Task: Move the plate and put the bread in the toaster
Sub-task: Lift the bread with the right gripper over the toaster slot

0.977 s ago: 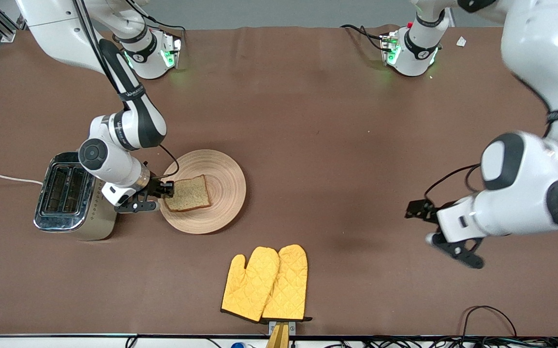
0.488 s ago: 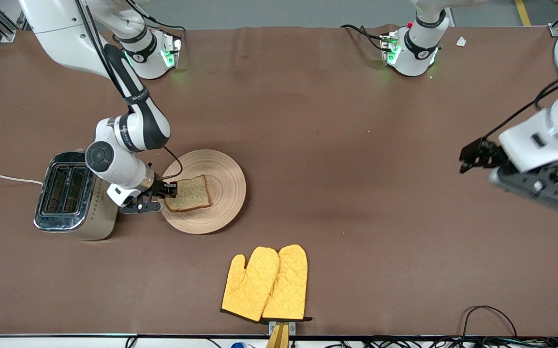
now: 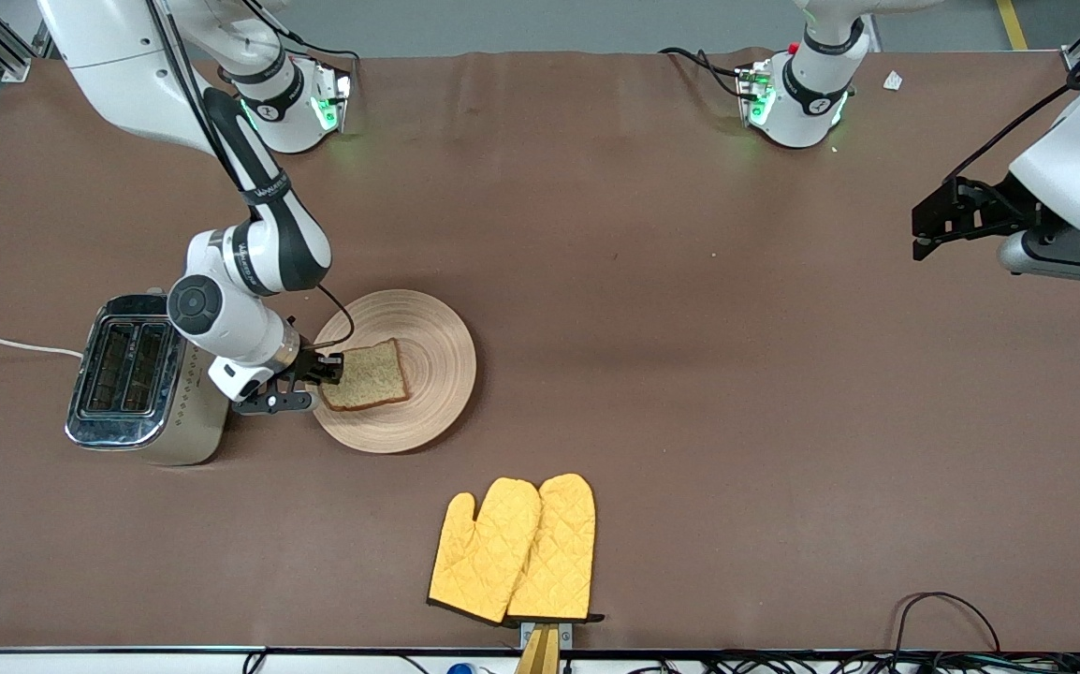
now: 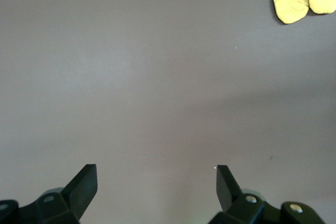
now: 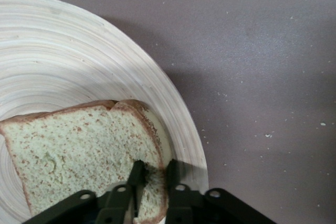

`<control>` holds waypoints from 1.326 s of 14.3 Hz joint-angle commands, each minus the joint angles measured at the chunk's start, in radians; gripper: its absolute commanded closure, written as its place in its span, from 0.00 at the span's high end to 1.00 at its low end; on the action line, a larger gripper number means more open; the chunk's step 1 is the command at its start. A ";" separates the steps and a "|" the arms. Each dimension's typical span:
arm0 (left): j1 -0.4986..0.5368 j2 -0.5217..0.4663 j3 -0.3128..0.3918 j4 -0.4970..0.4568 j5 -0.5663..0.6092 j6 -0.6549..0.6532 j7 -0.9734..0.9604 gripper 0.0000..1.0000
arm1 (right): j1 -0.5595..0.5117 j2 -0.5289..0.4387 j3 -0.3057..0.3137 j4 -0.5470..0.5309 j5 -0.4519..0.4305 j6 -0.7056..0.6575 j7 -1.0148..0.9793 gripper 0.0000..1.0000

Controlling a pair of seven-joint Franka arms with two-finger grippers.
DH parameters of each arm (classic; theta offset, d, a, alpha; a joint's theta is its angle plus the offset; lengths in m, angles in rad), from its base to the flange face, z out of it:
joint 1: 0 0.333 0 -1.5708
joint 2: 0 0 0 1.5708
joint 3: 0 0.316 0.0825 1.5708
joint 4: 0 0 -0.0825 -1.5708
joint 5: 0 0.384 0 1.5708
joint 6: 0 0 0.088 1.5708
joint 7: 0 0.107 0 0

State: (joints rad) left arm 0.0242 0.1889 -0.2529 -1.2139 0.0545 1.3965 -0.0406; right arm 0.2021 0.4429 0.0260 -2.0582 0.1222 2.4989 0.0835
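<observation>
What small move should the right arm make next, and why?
Probably lift the bread straight up off the plate: the right gripper is shut on the slice's edge, it lies flat, and the toaster stands beside the plate. The left gripper is still moving up and away, open.

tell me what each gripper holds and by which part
The right gripper pinches the bread by its crust edge nearest the toaster; the left gripper holds nothing.
</observation>
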 commanded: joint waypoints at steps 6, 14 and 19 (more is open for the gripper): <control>-0.016 -0.284 0.101 -0.432 -0.082 0.220 -0.040 1.00 | -0.003 -0.074 -0.049 0.231 -0.108 -0.413 -0.004 0.01; -0.043 -0.330 0.132 -0.501 -0.081 0.295 -0.130 1.00 | -0.036 -0.095 -0.072 0.667 -0.530 -0.925 -0.004 0.01; -0.047 -0.321 0.123 -0.483 -0.061 0.312 -0.114 1.00 | -0.027 -0.087 -0.072 0.620 -0.846 -0.959 0.115 0.00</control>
State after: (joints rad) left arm -0.0195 -0.1184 -0.1253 -1.6909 -0.0171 1.6949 -0.1577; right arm 0.1720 0.3417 -0.0526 -1.4166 -0.6191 1.5571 0.1154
